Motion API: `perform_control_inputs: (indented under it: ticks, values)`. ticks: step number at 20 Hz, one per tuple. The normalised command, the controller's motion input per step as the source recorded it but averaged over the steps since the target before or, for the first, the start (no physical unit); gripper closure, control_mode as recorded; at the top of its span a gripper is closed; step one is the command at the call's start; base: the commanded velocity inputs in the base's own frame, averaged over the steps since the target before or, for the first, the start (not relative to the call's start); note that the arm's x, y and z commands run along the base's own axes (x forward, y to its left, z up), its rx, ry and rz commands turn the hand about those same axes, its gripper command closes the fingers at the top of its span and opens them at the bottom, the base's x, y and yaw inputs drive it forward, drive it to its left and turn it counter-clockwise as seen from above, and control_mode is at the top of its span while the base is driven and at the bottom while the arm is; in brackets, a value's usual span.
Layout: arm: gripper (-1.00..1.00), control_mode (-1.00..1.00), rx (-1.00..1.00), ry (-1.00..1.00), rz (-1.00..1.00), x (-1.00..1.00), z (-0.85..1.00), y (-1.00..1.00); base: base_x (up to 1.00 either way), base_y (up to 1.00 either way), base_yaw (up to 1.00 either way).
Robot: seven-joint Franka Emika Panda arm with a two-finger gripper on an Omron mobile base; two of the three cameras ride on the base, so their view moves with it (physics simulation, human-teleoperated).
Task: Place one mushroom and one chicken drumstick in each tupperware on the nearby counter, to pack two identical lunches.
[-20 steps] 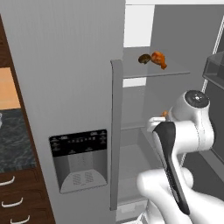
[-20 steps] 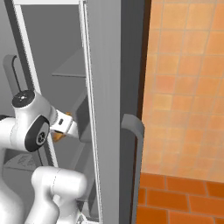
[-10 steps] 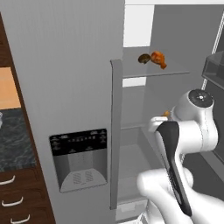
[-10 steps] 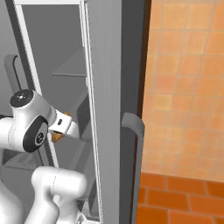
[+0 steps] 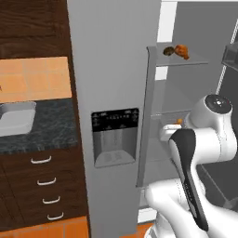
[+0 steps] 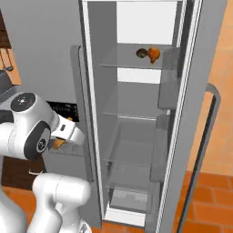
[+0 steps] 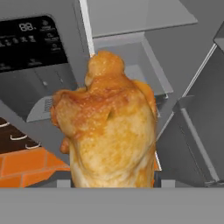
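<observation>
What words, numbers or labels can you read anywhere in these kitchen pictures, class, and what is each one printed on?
"88": pale digits, only roughly legible, at the top of the fridge's dark dispenser panel in the hand view.
Small pale labels and icons below and beside those digits: too blurred to read.
Same dispenser panel in the left base view: faint marks, too small to read.
Chicken drumstick: no writing.

Only legible marking: pale digits, seemingly "88", near the upper edge of the dark dispenser panel (image 7: 30,41) on the fridge door (image 7: 39,65), hand view. Smaller pale labels on the same panel too blurred to read. Same panel (image 5: 115,120) in the left base view carries tiny marks, unreadable.
</observation>
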Motion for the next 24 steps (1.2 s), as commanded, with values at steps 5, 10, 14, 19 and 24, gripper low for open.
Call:
perform_control_inputs:
  ticks: [5,10,14,19,24]
  values:
    - [1.0,1.0,0.0,0.0,0.0,0.0,0.0,0.0,-0.23,1.0,0.08]
    - [1.0,1.0,0.0,0.0,0.0,0.0,0.0,0.0,0.0,1.0,0.17]
    - [1.0,1.0,0.0,0.0,0.0,0.0,0.0,0.0,0.0,1.0,0.1]
    - [1.0,1.0,0.0,0.0,0.0,0.0,0.0,0.0,0.1,1.0,0.04]
    - [1.0,1.0,0.0,0.0,0.0,0.0,0.0,0.0,0.21,1.0,0.0]
